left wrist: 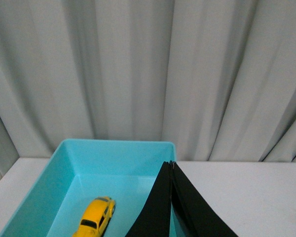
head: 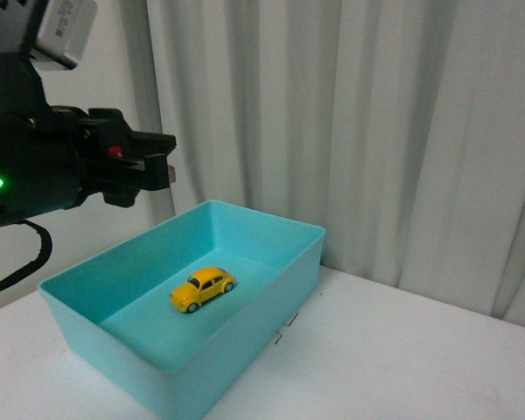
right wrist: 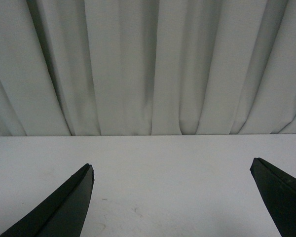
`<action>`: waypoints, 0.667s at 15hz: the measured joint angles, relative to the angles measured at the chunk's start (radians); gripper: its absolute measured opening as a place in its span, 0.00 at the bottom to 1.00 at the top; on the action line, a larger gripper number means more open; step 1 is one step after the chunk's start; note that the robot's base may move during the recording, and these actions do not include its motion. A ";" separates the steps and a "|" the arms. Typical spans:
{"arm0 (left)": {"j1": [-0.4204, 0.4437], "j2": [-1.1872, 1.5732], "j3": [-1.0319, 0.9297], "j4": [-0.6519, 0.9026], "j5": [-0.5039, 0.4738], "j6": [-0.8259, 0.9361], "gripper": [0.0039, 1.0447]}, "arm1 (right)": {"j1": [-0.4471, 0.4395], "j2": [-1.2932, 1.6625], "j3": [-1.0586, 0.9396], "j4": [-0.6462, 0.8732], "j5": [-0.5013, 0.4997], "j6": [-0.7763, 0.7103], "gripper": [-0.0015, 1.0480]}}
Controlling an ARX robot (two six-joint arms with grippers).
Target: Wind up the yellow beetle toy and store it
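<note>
The yellow beetle toy [head: 202, 289] rests on its wheels on the floor of a turquoise bin [head: 271, 306], near the middle. The left wrist view shows the same car [left wrist: 94, 218] low in the bin [left wrist: 64, 168]. My left gripper [head: 168, 171] hangs high above the bin's far left side, shut with nothing between its fingers; in its own view the two black fingers meet at a point [left wrist: 171, 163]. My right gripper [right wrist: 171, 168] is open over bare white table, wide apart and holding nothing, and it is outside the front view.
A white tabletop [head: 402, 359] stretches to the right of the bin. Grey-white curtains [head: 359, 122] hang close behind the table. A grey vertical post [head: 149, 96] stands behind the left arm.
</note>
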 joint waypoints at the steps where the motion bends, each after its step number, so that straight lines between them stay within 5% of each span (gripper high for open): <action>1: -0.018 -0.042 -0.024 0.005 -0.011 -0.002 0.02 | 0.000 0.000 0.000 0.000 -0.001 0.000 0.94; 5: -0.065 -0.171 -0.138 -0.036 -0.066 -0.003 0.01 | 0.000 0.000 0.000 0.000 0.000 0.000 0.94; 7: -0.159 -0.255 -0.173 -0.070 -0.132 -0.003 0.01 | 0.000 0.000 0.000 0.000 0.000 0.000 0.94; 10: -0.148 -0.330 -0.209 -0.121 -0.150 -0.004 0.01 | 0.000 0.000 0.000 0.000 0.000 0.000 0.94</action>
